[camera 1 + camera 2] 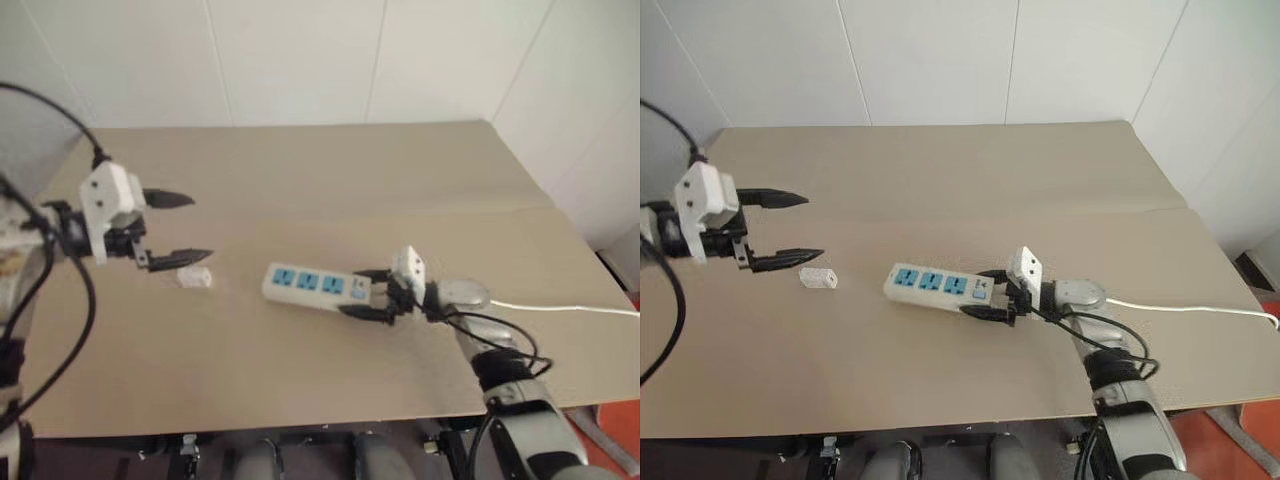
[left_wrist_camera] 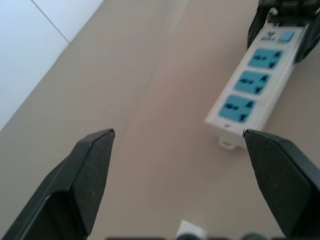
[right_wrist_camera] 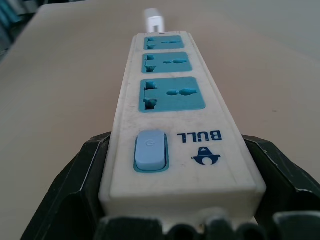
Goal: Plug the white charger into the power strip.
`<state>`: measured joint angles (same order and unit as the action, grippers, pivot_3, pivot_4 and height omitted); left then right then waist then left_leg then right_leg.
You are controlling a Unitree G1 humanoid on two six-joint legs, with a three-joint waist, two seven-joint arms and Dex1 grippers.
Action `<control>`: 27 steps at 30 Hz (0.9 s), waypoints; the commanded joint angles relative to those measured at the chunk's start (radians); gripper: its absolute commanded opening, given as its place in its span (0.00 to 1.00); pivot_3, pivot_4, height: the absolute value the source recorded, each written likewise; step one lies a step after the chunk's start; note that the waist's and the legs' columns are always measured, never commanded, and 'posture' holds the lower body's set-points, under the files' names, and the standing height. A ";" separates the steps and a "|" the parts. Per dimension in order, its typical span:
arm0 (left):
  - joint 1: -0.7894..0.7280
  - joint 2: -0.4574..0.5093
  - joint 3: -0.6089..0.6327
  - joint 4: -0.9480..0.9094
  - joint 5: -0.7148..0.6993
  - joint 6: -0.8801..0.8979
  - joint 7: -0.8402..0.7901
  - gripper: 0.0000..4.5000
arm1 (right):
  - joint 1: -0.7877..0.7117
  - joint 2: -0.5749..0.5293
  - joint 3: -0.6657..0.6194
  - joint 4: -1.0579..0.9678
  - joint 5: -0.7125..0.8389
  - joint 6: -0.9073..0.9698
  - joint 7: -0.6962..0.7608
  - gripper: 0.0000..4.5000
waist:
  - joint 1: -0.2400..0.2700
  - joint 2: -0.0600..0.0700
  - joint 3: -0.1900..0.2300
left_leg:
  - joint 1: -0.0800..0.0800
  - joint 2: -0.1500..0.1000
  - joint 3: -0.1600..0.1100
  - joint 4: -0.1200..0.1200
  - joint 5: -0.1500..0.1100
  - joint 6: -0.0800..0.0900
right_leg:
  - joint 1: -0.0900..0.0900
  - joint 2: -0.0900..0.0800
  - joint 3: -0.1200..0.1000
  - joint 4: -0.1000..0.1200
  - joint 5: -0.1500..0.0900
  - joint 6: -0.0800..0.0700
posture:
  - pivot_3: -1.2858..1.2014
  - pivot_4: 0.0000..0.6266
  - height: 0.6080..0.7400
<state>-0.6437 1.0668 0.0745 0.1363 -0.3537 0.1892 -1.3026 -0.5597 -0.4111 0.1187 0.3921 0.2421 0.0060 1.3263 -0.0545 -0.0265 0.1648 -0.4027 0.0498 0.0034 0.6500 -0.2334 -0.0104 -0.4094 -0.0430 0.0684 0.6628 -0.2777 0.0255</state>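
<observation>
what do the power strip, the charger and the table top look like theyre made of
Power strip: looks like moulded plastic, off-white with a slight sheen, with matte blue socket faces. Charger: probably white plastic too, a plain small block; too small to judge its finish. Table top: matte tan board with a seam line across it, possibly laminate or fibreboard.

Left gripper (image 1: 178, 228): a boxy white housing, and out of it two slim black fingers (image 1: 168, 198) that taper to sharp points. A dark mounting block sits behind the housing, with black cables looping off behind that. Right gripper (image 1: 987, 292): a smaller white housing, angled, over short black fingers (image 3: 75, 190) that look thick and wedge-shaped in the wrist view. Behind it comes a rounded silver-grey wrist shell, then a black ribbed joint wrapped in thin black cables.
</observation>
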 commanded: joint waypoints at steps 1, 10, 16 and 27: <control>-0.175 0.018 -0.114 0.188 0.121 -0.149 -0.165 1.00 | 0.014 -0.019 0.030 -0.118 0.047 0.053 0.066 0.76 | 0.003 0.000 0.000 | -0.001 0.000 0.000 0.001 0.000 0.000 | 0.000 0.000 0.000 0.000 0.000 0.000 | 0.52 0.24 1.00; -0.668 -0.084 -0.661 0.639 0.388 -0.405 -0.312 1.00 | 0.030 0.020 0.098 -0.150 0.028 0.073 0.047 0.76 | 0.017 -0.001 0.000 | -0.004 0.000 0.000 0.009 0.000 0.000 | -0.001 0.001 0.000 -0.002 -0.001 0.001 | 0.52 0.24 1.00; -0.807 -0.193 -0.839 0.823 0.411 -0.440 -0.312 1.00 | 0.063 0.026 0.110 -0.170 0.021 0.077 0.017 0.76 | 0.014 -0.001 0.001 | -0.008 -0.001 -0.002 0.011 0.000 0.001 | -0.004 0.000 0.000 0.001 -0.001 0.002 | 0.52 0.24 1.00; -0.779 -0.297 -0.913 0.847 0.668 -0.364 -0.312 1.00 | 0.097 0.030 0.121 -0.207 0.016 0.085 -0.027 0.76 | 0.009 -0.002 0.001 | -0.013 -0.001 -0.001 0.012 0.000 0.001 | -0.012 0.001 0.001 0.003 -0.001 0.002 | 0.52 0.24 1.00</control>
<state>-1.4317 0.7525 -0.8451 0.9944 0.2979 -0.1746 -1.6110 -0.4629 -0.3808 0.2363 0.2262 0.2486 0.0883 1.3043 -0.0456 -0.0281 0.1660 -0.4154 0.0491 0.0024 0.6617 -0.2334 -0.0095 -0.4212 -0.0425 0.0694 0.6660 -0.2791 0.0274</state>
